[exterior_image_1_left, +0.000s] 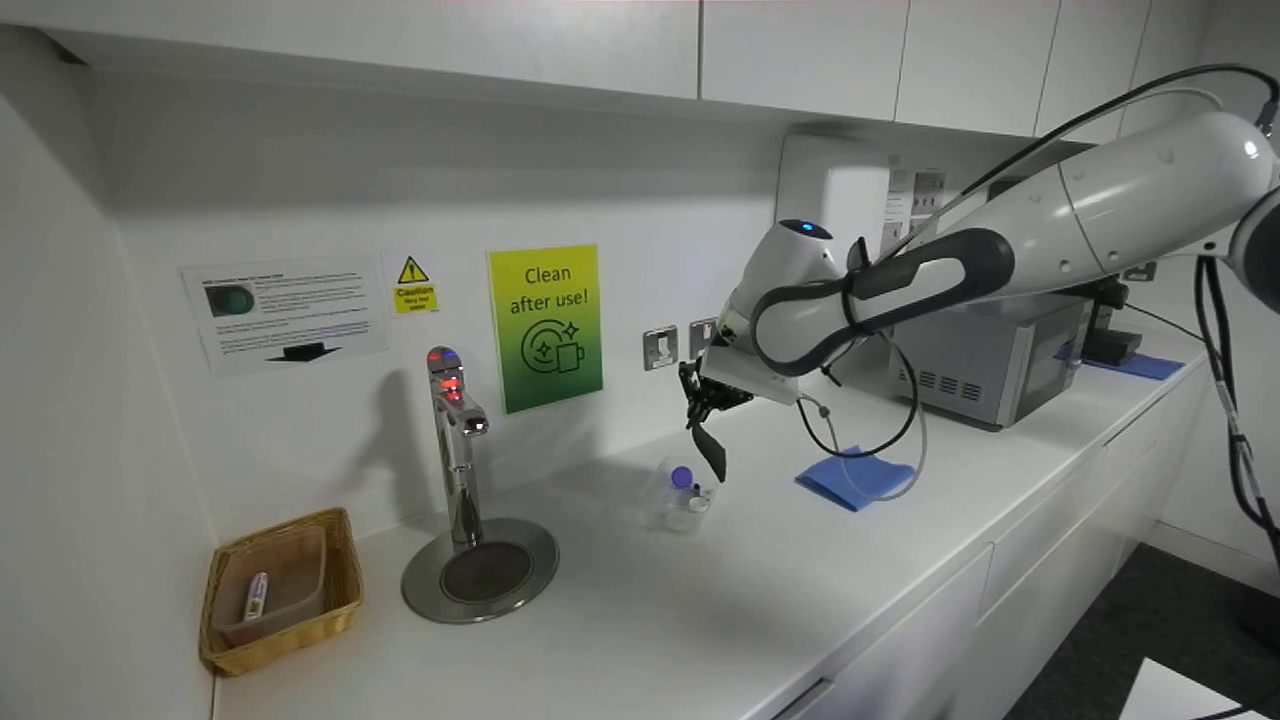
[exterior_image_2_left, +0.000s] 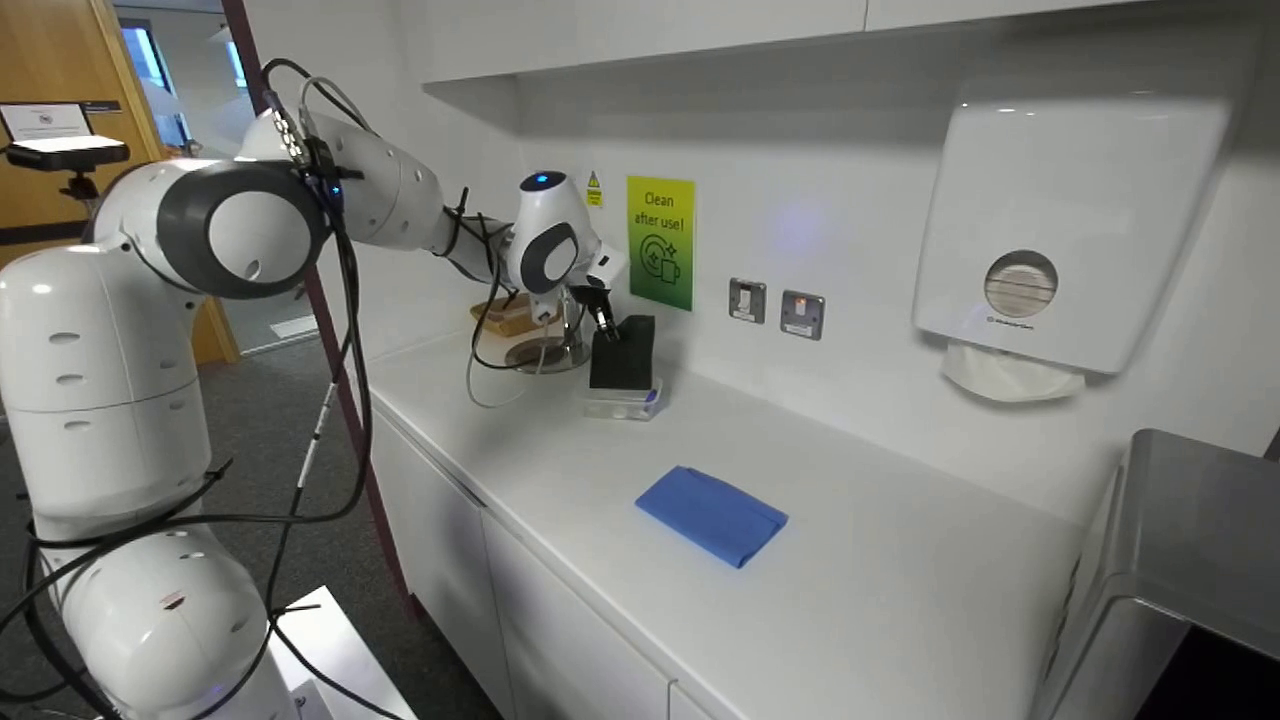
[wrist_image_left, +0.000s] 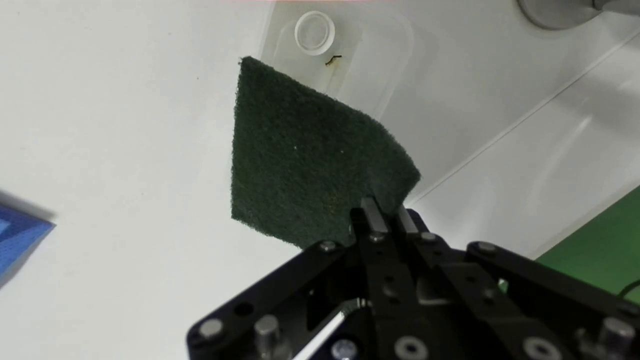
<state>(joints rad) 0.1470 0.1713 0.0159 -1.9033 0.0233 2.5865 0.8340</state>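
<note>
My gripper (wrist_image_left: 390, 215) is shut on a dark green scouring pad (wrist_image_left: 310, 160), pinching it near one corner. In an exterior view the gripper (exterior_image_1_left: 694, 418) points down and the pad (exterior_image_1_left: 710, 453) hangs from it. In an exterior view the gripper (exterior_image_2_left: 606, 328) and pad (exterior_image_2_left: 622, 357) are above a clear plastic container (exterior_image_2_left: 615, 407). The container also shows in the wrist view (wrist_image_left: 377, 75), partly hidden by the pad, with a round white cap (wrist_image_left: 314, 33) in it. A purple-blue cap (exterior_image_1_left: 681, 477) shows at the container in an exterior view.
A folded blue cloth (exterior_image_2_left: 712, 515) lies on the white counter. A chrome tap (exterior_image_1_left: 460, 470) with a round drain plate and a wicker basket (exterior_image_1_left: 345, 580) stand beyond the container. A grey microwave (exterior_image_1_left: 960, 360) stands on the counter. Wall cupboards (exterior_image_1_left: 800, 50) hang above.
</note>
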